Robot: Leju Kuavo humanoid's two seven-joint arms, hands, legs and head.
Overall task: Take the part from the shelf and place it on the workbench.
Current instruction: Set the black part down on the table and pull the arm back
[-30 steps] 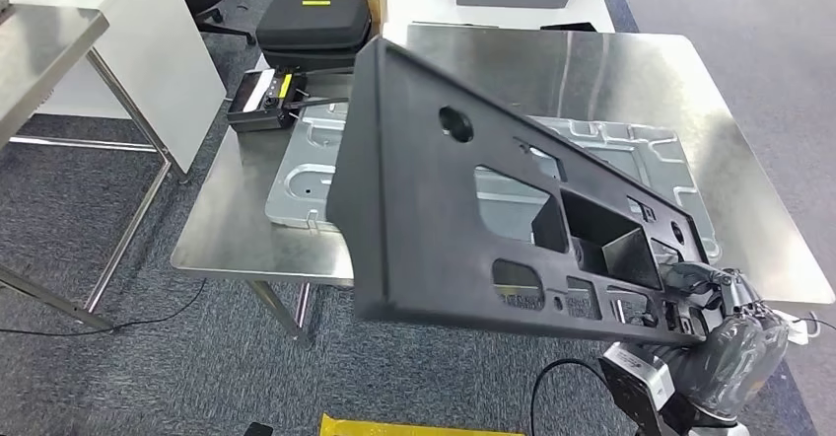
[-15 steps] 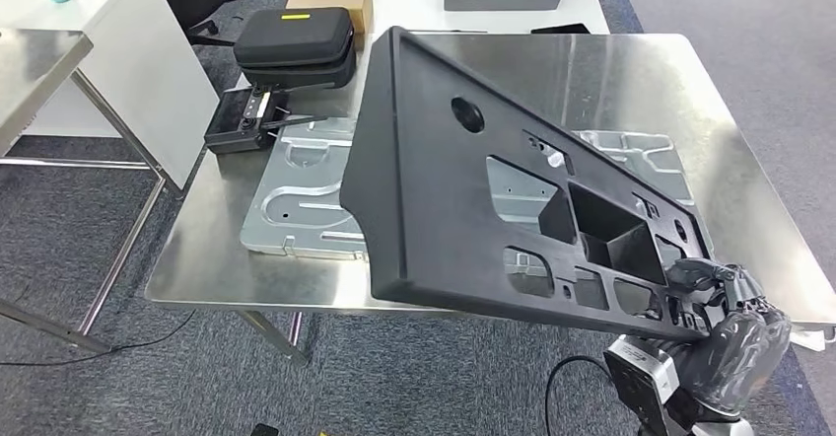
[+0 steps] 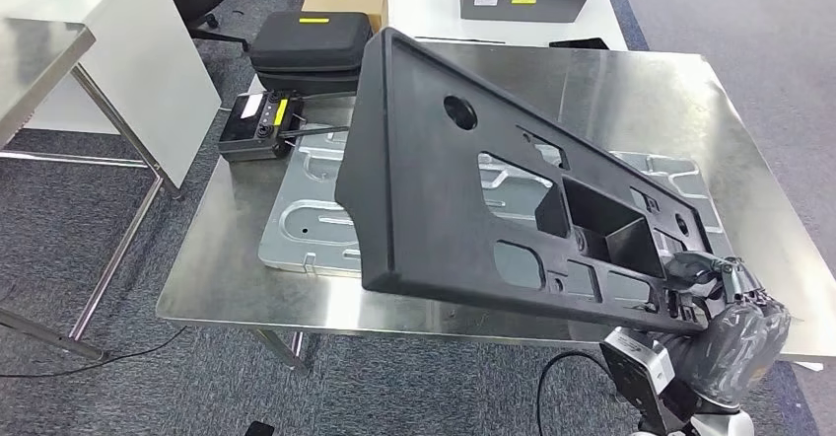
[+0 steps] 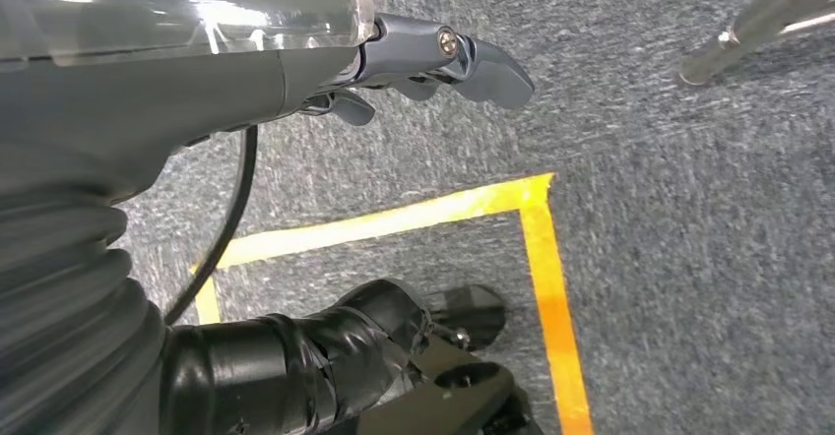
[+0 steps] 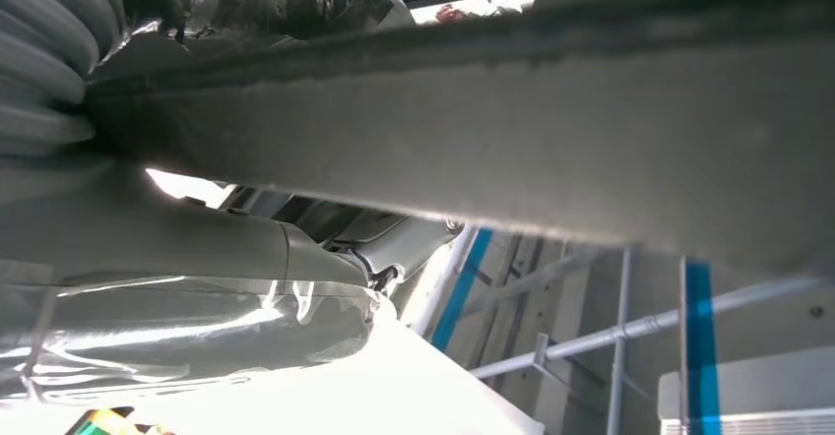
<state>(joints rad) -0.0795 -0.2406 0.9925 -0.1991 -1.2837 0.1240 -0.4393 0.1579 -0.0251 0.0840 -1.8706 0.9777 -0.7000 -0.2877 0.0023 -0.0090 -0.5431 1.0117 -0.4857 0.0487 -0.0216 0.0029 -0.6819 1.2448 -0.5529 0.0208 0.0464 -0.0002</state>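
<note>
The part is a large black plastic panel [image 3: 444,199] with several cut-outs. It is held tilted in the air above the near side of the steel workbench [image 3: 631,91]. My right hand [image 3: 725,308] grips its lower right corner, just off the bench's near right edge. In the right wrist view the panel's dark underside [image 5: 551,130] runs across above the right hand [image 5: 197,248]. My left hand [image 4: 433,61] hangs over grey carpet with its fingers loosely out and nothing in them.
A stamped silver metal plate [image 3: 306,219] lies on the bench under the panel. A black controller [image 3: 258,125] and a black zip case [image 3: 311,36] sit at the far left corner. Another steel table [image 3: 30,51] stands to the left. Yellow floor tape [image 4: 532,258] marks the carpet.
The whole picture has shifted as the camera moved, and the workbench sits differently in frame. The panel stays tilted over it in my right hand's grip.
</note>
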